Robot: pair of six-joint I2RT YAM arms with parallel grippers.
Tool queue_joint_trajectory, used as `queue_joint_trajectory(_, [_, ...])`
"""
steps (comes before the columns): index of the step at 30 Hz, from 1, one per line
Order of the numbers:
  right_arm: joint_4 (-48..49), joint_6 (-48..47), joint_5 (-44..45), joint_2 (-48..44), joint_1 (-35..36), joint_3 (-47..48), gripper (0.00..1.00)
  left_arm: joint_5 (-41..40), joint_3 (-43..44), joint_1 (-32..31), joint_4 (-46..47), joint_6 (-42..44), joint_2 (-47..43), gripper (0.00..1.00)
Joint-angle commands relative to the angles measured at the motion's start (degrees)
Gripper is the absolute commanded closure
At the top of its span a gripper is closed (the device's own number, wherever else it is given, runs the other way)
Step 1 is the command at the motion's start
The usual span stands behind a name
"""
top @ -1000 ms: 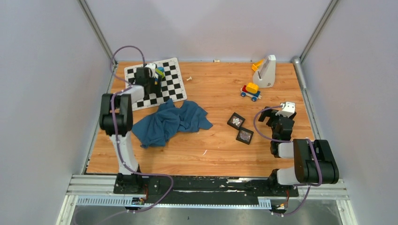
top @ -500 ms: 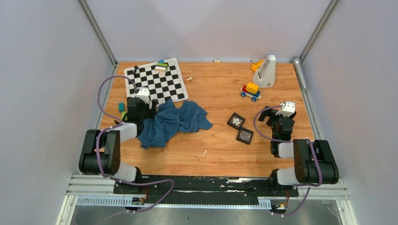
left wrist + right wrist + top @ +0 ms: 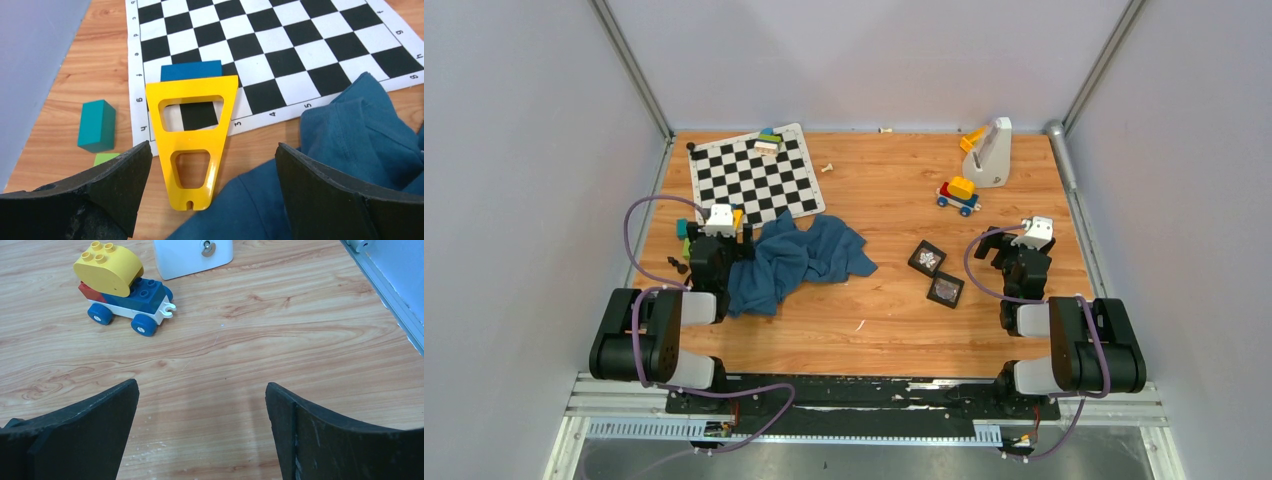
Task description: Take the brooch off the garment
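Note:
The garment (image 3: 799, 258) is a crumpled teal-blue cloth lying left of the table's middle. It also fills the lower right of the left wrist view (image 3: 350, 150). The brooch is in one of the two black square boxes right of the cloth. My left gripper (image 3: 716, 236) is low at the cloth's left edge. In its wrist view the left gripper (image 3: 212, 148) is open and empty, with a flat yellow trapezoid piece (image 3: 192, 145) and the cloth's edge between the jaws. My right gripper (image 3: 1021, 248) is at the right of the table. In its wrist view the right gripper (image 3: 201, 385) is open and empty over bare wood.
A chequered board (image 3: 754, 180) lies behind the cloth with blocks on its far edge (image 3: 768, 141). A teal block (image 3: 96, 125) and a blue block (image 3: 191, 70) are near my left gripper. Two black square boxes (image 3: 936, 274), a toy car (image 3: 959, 195) and a white stand (image 3: 989, 152) are on the right.
My left arm has pulled back from the chequered board towards the near side and now sits low at the cloth's left edge. The right arm has not moved.

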Motion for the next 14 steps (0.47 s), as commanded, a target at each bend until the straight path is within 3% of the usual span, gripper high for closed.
queue_joint_trajectory(1, [3.0, 0.1, -0.3, -0.8, -0.2, 1.0, 0.0, -0.3, 1.7, 0.5, 4.8, -0.8, -0.5, 0.0])
queue_joint_trajectory(14, [3.0, 0.2, -0.3, -0.9, -0.2, 1.1, 0.0, -0.1, 1.6, 0.5, 5.2, -0.7, -0.1, 0.0])
